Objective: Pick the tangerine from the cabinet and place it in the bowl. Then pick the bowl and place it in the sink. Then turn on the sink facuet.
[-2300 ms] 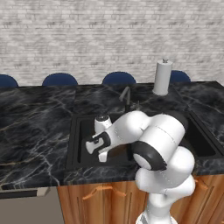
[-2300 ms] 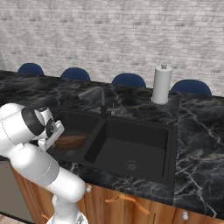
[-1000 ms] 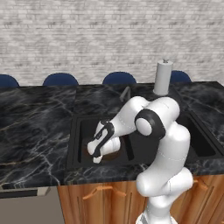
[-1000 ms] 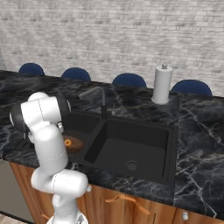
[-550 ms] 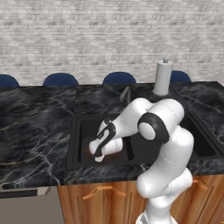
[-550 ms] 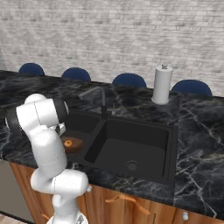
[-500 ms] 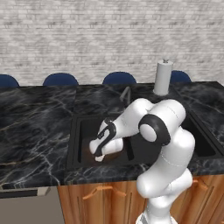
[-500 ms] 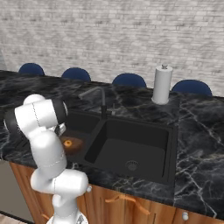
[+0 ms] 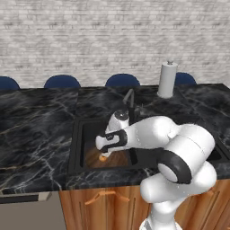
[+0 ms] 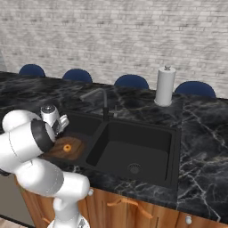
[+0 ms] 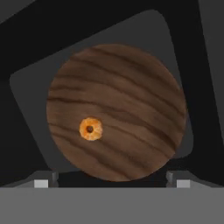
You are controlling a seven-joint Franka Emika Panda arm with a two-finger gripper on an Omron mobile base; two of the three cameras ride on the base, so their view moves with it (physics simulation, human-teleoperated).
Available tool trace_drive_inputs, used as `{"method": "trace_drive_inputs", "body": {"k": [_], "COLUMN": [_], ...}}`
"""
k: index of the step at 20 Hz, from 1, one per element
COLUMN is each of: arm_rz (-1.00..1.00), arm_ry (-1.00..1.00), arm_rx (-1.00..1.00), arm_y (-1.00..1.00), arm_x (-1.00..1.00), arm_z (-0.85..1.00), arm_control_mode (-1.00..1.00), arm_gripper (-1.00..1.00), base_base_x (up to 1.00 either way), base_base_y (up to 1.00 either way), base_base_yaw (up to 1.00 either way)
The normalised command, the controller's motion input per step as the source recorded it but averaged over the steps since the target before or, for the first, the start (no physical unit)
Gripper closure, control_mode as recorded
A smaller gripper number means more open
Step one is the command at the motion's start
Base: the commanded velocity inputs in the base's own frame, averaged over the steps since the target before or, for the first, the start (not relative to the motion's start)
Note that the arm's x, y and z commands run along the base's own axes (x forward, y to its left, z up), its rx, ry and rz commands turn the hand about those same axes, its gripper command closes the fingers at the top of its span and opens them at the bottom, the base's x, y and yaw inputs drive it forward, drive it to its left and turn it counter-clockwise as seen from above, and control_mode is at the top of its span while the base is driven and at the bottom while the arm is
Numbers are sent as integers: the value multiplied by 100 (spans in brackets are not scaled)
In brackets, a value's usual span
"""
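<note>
Hand view: the bowl is seen from straight above, resting on the floor of the sink, with the tangerine lying inside it, off-centre.
Bowl position: the left basin is occupied; the bowl sits toward that basin's front edge.
Jaws: spread wide and holding nothing; the two finger tips are seen apart, outside the bowl's rim.
Gripper: the gripper hangs above the bowl.
Step in hand: the placement appears finished, so a retreat is judged to be in hand.
Advice: the hand should be lifted straight up, so the rim is not clipped.
Next target: the sink facuet at the back edge should be approached without sweeping the spout aside.
</note>
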Motion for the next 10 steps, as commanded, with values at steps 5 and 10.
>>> {"method": "trace_drive_inputs", "body": {"k": [5,10], "arm_rz": [-23,-24], "arm_ry": [4,11], "arm_rx": [0,3], "arm_y": [0,0], "arm_x": [-30,-56], "arm_z": [100,99], "arm_control_mode": [-100,-100], "arm_gripper": [-100,-100], "base_base_x": [0,0], "base_base_y": [0,0], "base_base_yaw": [0,0]}}
